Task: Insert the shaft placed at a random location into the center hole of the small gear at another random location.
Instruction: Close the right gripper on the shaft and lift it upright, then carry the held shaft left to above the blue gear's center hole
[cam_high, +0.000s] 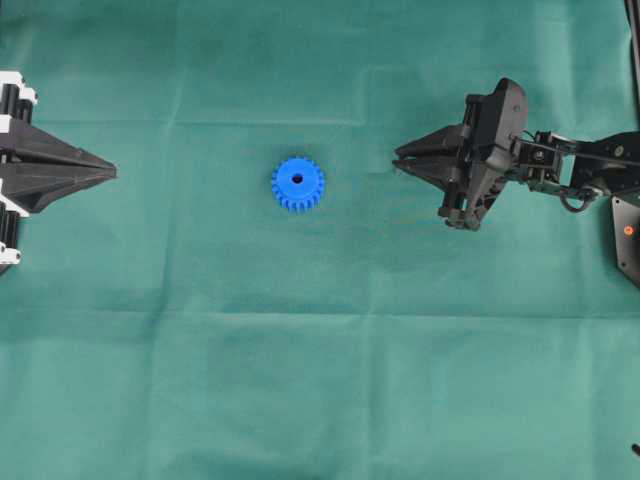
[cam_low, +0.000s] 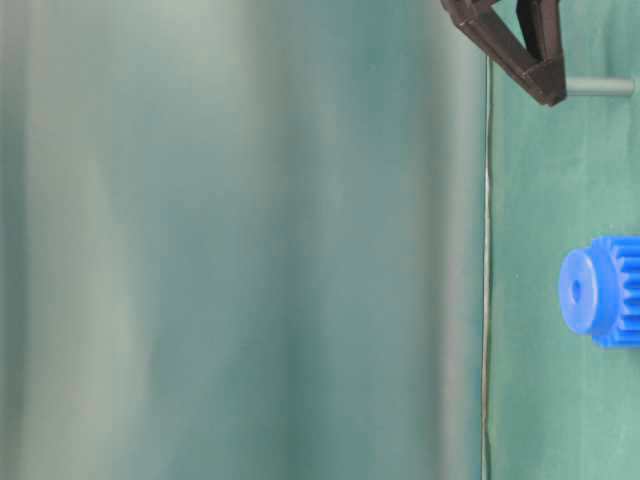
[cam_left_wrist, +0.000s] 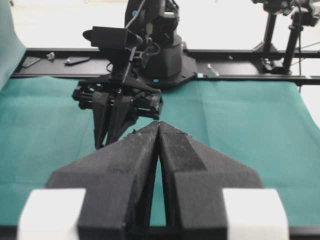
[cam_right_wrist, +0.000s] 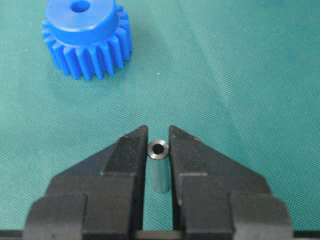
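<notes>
The right tool (cam_right_wrist: 159, 131) has its two black wedge-shaped jaws drawn in on either side of the shaft (cam_right_wrist: 159, 167), a short silvery-grey metal tube with a dark bore at its near end. From the right wrist view the jaws look closed on it or very nearly so; a thin gap on each side leaves me unsure the clamp is firm. In the table-level view the shaft pokes out sideways past the jaw tips.

The small gear (cam_high: 297, 184), a bright blue plastic toothed wheel with a raised round hub, lies flat on the green woven cloth of the bench (cam_high: 320, 400). Its center hole (cam_high: 296, 179) faces up. The right tool sits well apart from the gear, on the right of the overhead view. The left tool (cam_high: 108, 173) rests with its jaws together, well apart from the gear on the opposite side.

Risks, as I judge them: smooth metal against hard jaw faces may slip or swivel if the clamp is loose. The hole is about shaft-wide, so a tilted shaft would catch the hub rim. The light plastic gear could slide on the cloth when pushed.
</notes>
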